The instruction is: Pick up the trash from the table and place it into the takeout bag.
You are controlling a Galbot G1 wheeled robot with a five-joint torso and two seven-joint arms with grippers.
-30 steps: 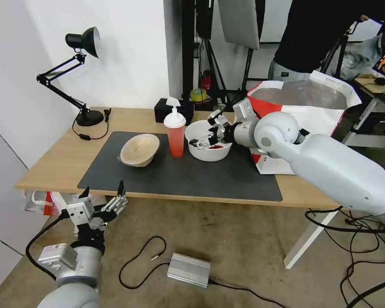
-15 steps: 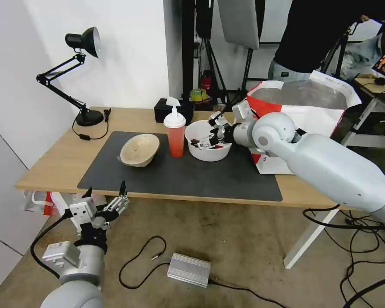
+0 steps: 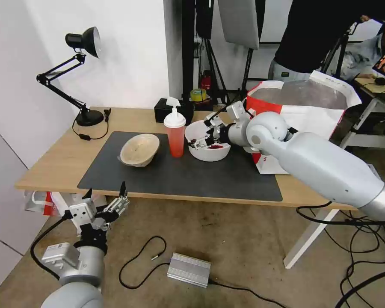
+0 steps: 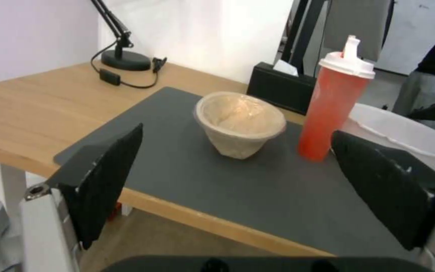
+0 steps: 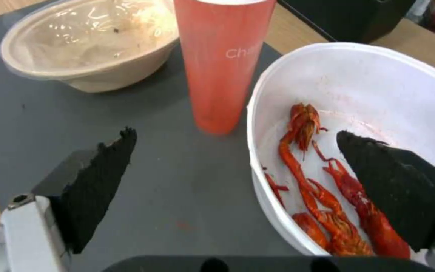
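On the dark mat of the table stand a beige bowl, a red cup with a white lid, and a white bowl holding red crayfish scraps. My right gripper is open astride the white bowl's rim on the cup's side, one finger inside and one finger over the mat. The takeout bag stands open just right of that bowl. My left gripper is held open just in front of the table's front edge, above the table top's height, facing the beige bowl and cup.
A black desk lamp stands at the table's back left and a black tissue box behind the cup. A silver box and cables lie on the floor. Tripods and a person stand behind the bag.
My right gripper has slid a little to the left across the white bowl toward the cup-side rim. The left arm has barely shifted.
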